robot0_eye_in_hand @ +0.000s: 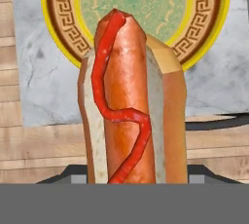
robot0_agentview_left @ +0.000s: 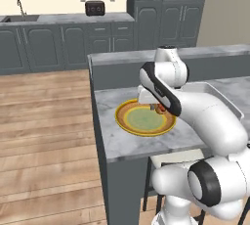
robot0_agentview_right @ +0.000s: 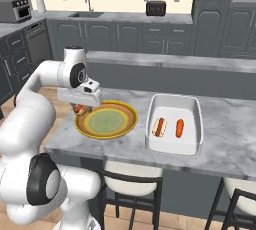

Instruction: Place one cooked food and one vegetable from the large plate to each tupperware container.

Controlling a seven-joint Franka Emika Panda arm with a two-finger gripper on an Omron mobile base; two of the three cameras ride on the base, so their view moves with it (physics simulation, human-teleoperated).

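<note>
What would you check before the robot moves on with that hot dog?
1. Hot dog held between the jaws: ok, lifted above the large plate.
2. White tupperware container already has a hot dog and a carrot-like vegetable: ok.
3. Second container located: cannot tell.
4. Vegetable left on the plate: not ok, its centre looks bare.
5. Path over the marble counter: ok.

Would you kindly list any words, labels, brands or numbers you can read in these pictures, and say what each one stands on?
None: no readable text anywhere.
Large plate: its brown ring carries a meander key pattern, ornament rather than letters.
Toaster and microwave on the back counter: any markings are too small to read.
Hot dog: a ketchup squiggle, no writing.
</note>
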